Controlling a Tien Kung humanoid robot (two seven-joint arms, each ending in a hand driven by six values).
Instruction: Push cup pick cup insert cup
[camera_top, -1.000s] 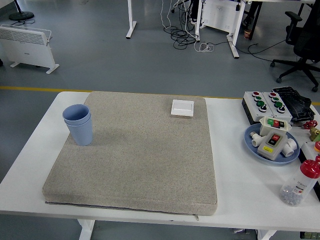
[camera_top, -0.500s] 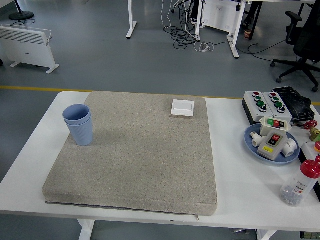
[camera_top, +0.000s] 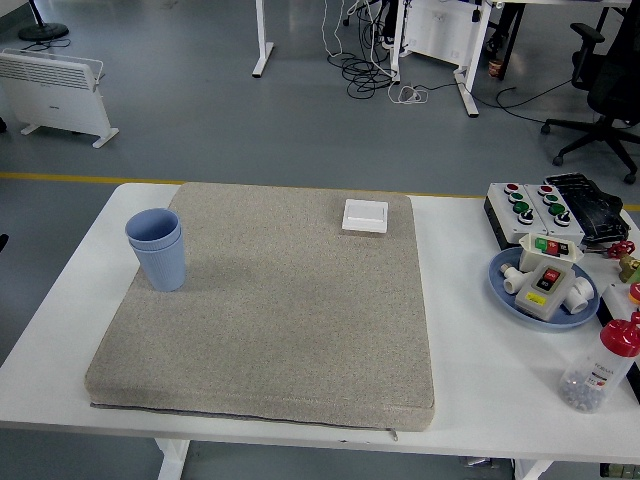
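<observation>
Two light blue cups (camera_top: 157, 248) stand nested, one inside the other, upright on the left part of a grey-beige mat (camera_top: 280, 310) on the white table. My right hand does not show in the head view. A small dark tip shows at the far left edge of the picture, and I cannot tell what it is.
A white square switch (camera_top: 365, 215) lies at the mat's far right. To the right stand a black button box (camera_top: 530, 207), a blue plate (camera_top: 505, 290) with small control parts, and a clear bottle with a red cap (camera_top: 602, 367). The white table (camera_top: 500, 390) borders the mat.
A small dark tip has appeared at the picture's far left edge. Nothing else has moved.
</observation>
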